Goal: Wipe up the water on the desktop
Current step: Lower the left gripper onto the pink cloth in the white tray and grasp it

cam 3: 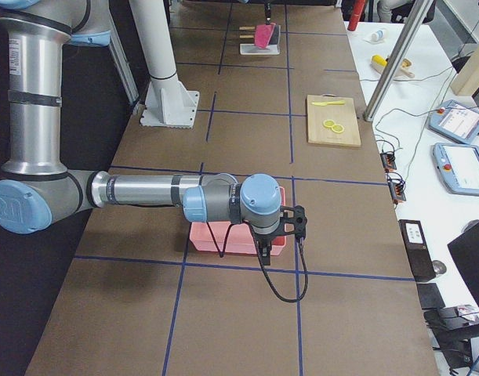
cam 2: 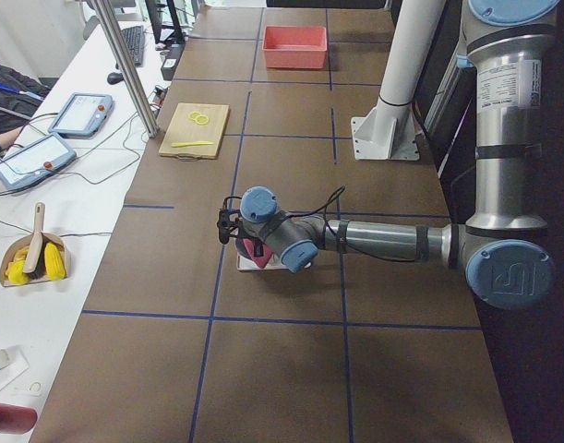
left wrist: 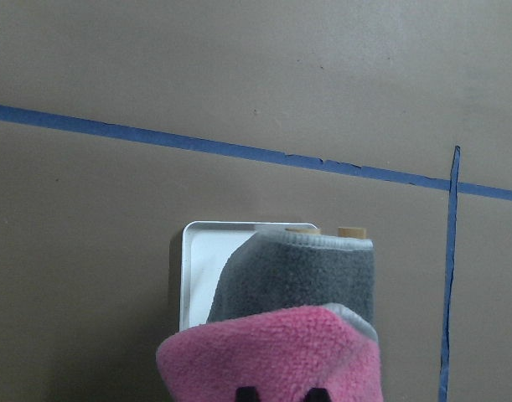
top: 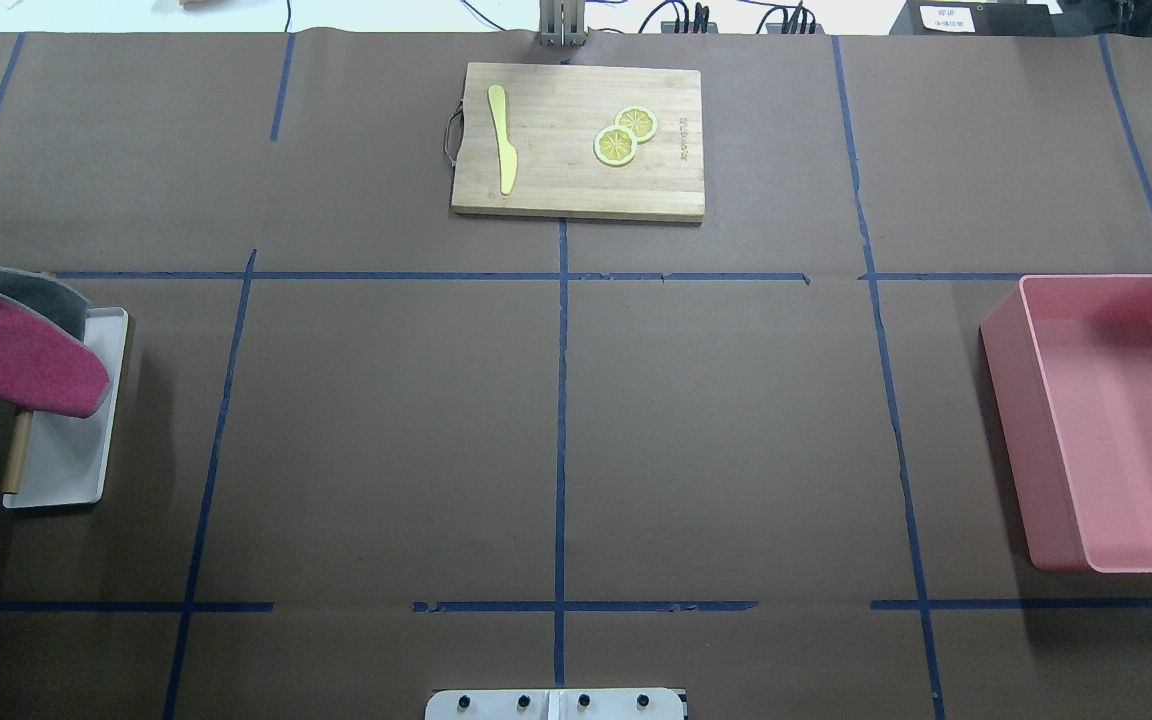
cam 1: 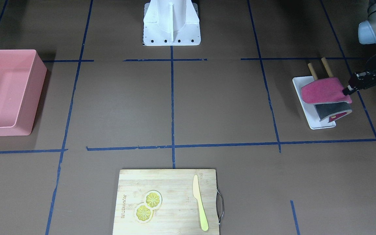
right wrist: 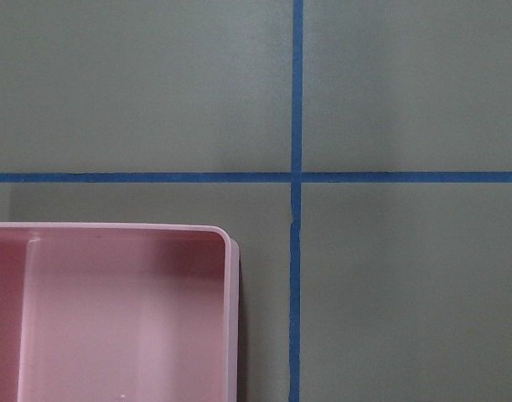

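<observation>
The brown desktop (cam 1: 220,104) with its blue tape grid shows no water patch that I can make out. A pink cloth (cam 1: 321,93) and a grey cloth (cam 1: 333,109) hang over a wooden rack (cam 1: 312,71) on a white tray (cam 1: 318,124). My left gripper (cam 1: 347,90) is closing on the pink cloth's outer edge. In the left wrist view its fingertips (left wrist: 247,394) press into the pink cloth (left wrist: 272,352). My right gripper (cam 3: 263,252) hangs above the pink bin (cam 3: 223,239); I cannot tell whether it is open or shut.
The pink bin (top: 1106,420) stands at the robot's right. A wooden cutting board (cam 1: 168,200) holds a yellow knife (cam 1: 200,202) and two lemon slices (cam 1: 148,205) at the far middle edge. The white robot base (cam 1: 171,23) is at the near edge.
</observation>
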